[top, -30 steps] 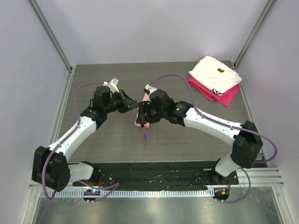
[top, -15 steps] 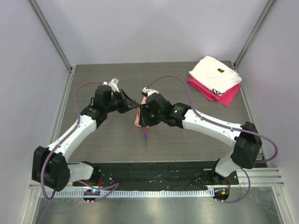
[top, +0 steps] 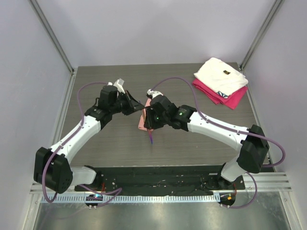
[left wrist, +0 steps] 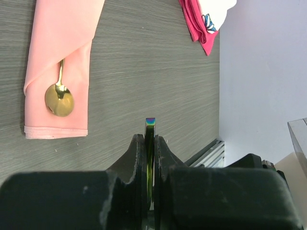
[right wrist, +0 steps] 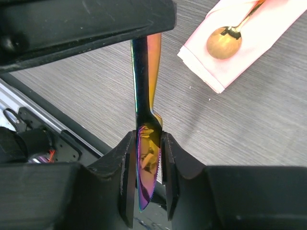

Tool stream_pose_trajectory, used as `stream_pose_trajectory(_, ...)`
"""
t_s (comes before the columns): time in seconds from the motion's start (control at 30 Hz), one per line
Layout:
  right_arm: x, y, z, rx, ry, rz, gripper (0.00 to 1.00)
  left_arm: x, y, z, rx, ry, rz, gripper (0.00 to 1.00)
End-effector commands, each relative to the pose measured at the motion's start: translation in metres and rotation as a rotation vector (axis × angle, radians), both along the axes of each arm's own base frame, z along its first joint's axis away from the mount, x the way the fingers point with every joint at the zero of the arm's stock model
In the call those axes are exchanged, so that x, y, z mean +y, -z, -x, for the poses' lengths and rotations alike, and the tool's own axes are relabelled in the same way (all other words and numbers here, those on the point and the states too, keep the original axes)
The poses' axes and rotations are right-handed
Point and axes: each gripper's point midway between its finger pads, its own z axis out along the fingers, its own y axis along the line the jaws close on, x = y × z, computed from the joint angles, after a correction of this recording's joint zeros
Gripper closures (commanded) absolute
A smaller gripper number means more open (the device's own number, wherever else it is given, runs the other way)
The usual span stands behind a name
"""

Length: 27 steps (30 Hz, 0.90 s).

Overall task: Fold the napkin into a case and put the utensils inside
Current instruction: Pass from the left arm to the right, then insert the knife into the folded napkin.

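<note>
The spoon [left wrist: 59, 99] lies in the folded napkin [left wrist: 57, 62] ahead; the left gripper [left wrist: 150, 143] pinches the unplaced knife [right wrist: 146, 76], the right gripper [right wrist: 147, 139] holding it too.

The spoon [left wrist: 59, 99] handle is partly hidden inside the napkin [left wrist: 62, 62] fold, and the top edge of both wrist views cuts the napkin off. The left gripper [left wrist: 150, 139] covers part of the knife [right wrist: 146, 96] handle. In the top view the right gripper [top: 149, 125] hides most of the napkin, and the spoon is too small to tell.
</note>
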Motion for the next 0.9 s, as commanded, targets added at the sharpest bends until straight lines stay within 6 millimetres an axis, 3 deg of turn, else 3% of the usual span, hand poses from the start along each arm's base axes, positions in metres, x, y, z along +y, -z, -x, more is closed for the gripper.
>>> stream_pose_trajectory(0.0, 0.011, -0.018, -0.001, -0.009, -0.008, -0.057, 0.99, -0.007, -0.022, -0.013, -0.063, 0.013, 0.011, 1.0)
stream_pose_trajectory(0.1, 0.016, -0.01, 0.006, 0.045, -0.017, -0.077, 0.99, -0.01, -0.023, -0.016, -0.063, 0.027, 0.01, 1.0)
stream_pose_trajectory(0.2, 0.015, -0.003, 0.007, 0.071, 0.011, -0.09, 0.99, -0.014, -0.022, -0.019, -0.074, 0.053, -0.008, 0.8)
stream_pose_trajectory(0.33, 0.009, 0.009, 0.001, 0.117, 0.044, -0.141, 0.99, -0.01, -0.018, -0.024, -0.103, 0.049, -0.047, 0.69)
stream_pose_trajectory(0.43, 0.002, 0.018, -0.002, 0.15, 0.068, -0.146, 0.99, -0.003, -0.015, -0.026, -0.132, 0.039, -0.099, 0.58)
stream_pose_trajectory(0.47, 0.001, 0.021, -0.002, 0.164, 0.071, -0.147, 0.99, 0.0, -0.013, -0.025, -0.132, 0.034, -0.117, 0.53)
stream_pose_trajectory(0.5, -0.003, 0.025, -0.005, 0.186, 0.094, -0.149, 0.99, 0.006, -0.011, -0.027, -0.134, 0.006, -0.143, 0.4)
stream_pose_trajectory(0.57, -0.006, 0.03, -0.006, 0.205, 0.105, -0.15, 0.99, 0.015, -0.005, -0.028, -0.14, -0.026, -0.188, 0.34)
stream_pose_trajectory(0.67, -0.015, 0.037, -0.011, 0.239, 0.132, -0.148, 0.99, 0.032, 0.006, -0.026, -0.148, -0.102, -0.229, 0.35)
stream_pose_trajectory(0.73, -0.021, 0.042, -0.014, 0.264, 0.153, -0.143, 0.99, 0.035, 0.007, -0.027, -0.169, -0.122, -0.229, 0.46)
stream_pose_trajectory(0.8, -0.025, 0.045, -0.016, 0.278, 0.165, -0.135, 0.99, 0.033, 0.022, -0.023, -0.145, -0.108, -0.224, 0.64)
stream_pose_trajectory(0.87, -0.03, 0.055, -0.019, 0.306, 0.179, -0.109, 0.99, 0.023, 0.039, -0.022, -0.111, -0.063, -0.203, 0.75)
